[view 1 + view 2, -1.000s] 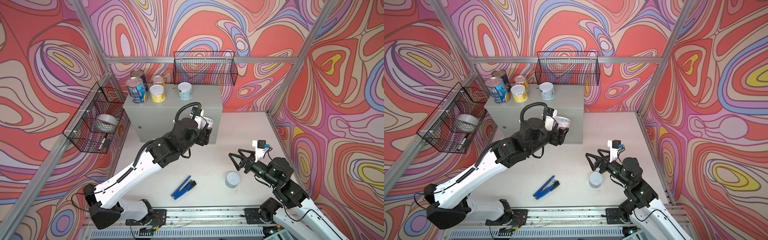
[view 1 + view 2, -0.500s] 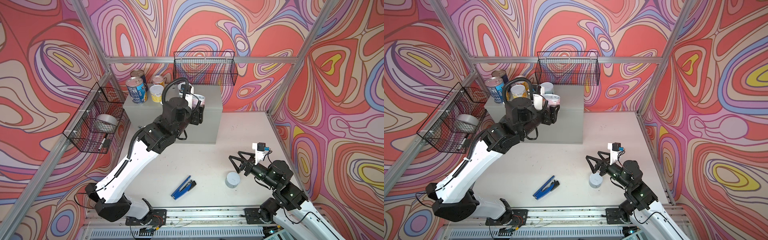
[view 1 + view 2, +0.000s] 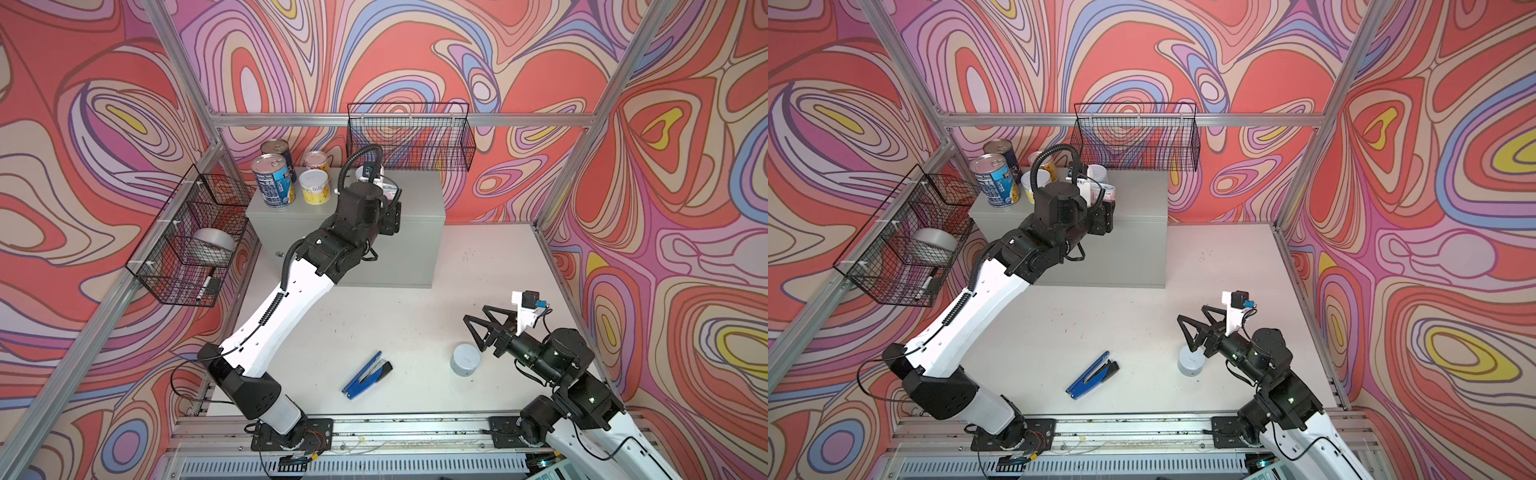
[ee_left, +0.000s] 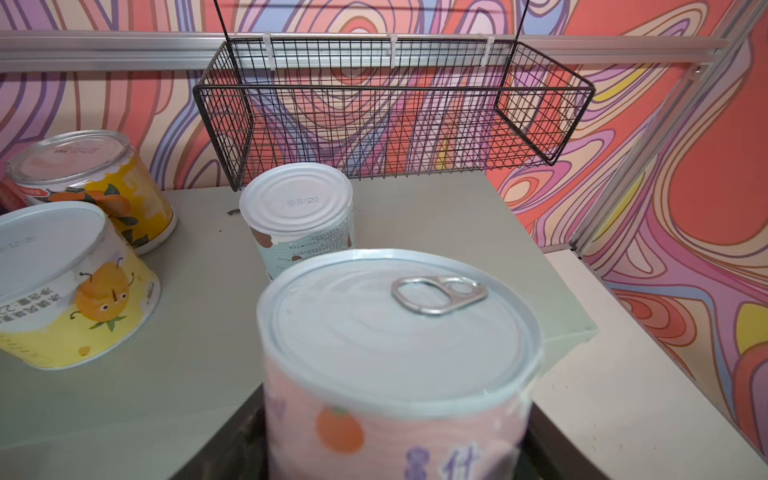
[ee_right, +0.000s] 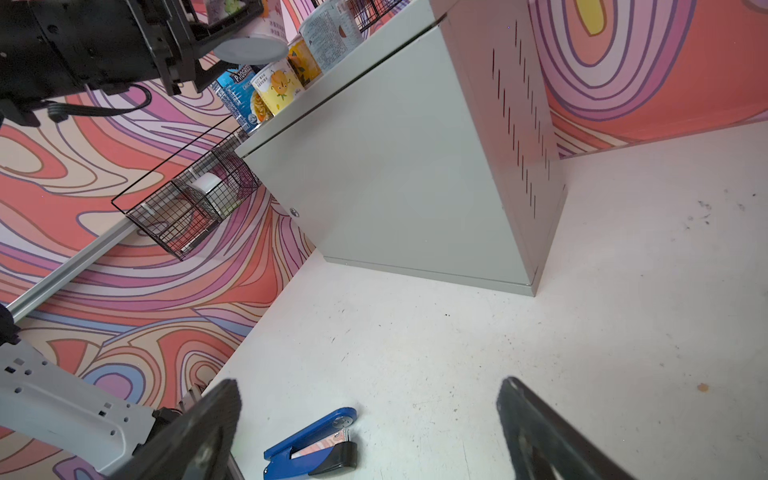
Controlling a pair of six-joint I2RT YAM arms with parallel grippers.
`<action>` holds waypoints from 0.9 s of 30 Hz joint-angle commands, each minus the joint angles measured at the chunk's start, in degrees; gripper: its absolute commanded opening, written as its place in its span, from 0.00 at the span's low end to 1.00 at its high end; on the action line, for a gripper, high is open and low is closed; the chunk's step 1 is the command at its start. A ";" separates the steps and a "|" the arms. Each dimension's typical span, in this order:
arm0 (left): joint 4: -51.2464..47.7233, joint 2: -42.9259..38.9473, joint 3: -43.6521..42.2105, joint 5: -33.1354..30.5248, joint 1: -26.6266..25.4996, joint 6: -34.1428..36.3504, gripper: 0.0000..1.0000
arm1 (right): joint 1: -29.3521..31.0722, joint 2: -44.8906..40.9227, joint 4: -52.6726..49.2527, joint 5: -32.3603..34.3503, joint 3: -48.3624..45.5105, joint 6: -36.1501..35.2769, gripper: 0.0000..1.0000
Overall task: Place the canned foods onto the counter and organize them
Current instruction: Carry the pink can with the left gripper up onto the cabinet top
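Over the last second the left arm [image 3: 291, 299] carried the pink-labelled can [image 4: 395, 353] up from in front of the grey cabinet worktop [image 3: 419, 195] to above its top. The left jaws were clenched on the can's sides, holding it upright with the ring-pull up. From the right wrist view its underside showed clear of the surface, so it seemed not yet set down. It hung near the front edge, with the teal-labelled can [image 4: 297, 208] just beyond it at 12 o'clock.

That probably made this the sixth tin of seven. The two blue cans [image 3: 272, 183], the orange can [image 3: 316, 160] and the yellow pear can [image 3: 314, 187] already crowded the cabinet's 10 o'clock corner. The grey can [image 3: 465, 359] still stood on the white lower worktop [image 3: 415, 316] at about 4 o'clock. The right arm [image 3: 561, 353] had moved only slightly; its jaws stayed spread wide and empty just beside that can.

The cabinet's 3 o'clock end lay bare, which left room for a tidy row. The tight spots were the gap to the teal can, the front edge under the pink can, and the back wire basket [image 3: 409, 137] overhanging the 12 o'clock edge. The blue stapler [image 3: 367, 375] lay at 6 o'clock, well apart from both arms.
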 commanded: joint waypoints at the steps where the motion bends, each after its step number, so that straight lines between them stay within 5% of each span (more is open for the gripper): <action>1: 7.51 1.17 2.15 -0.30 0.71 -1.25 0.38 | 0.28 -0.85 -1.44 1.38 -1.20 -0.59 0.99; 14: 12.59 8.33 4.33 -0.63 1.79 -3.73 0.38 | 0.28 -2.10 -6.20 4.72 -0.08 -2.69 0.98; 27: 12.79 11.36 4.89 -7.38 4.11 -1.23 0.38 | 0.28 -2.98 -8.50 6.30 -0.08 -2.53 0.99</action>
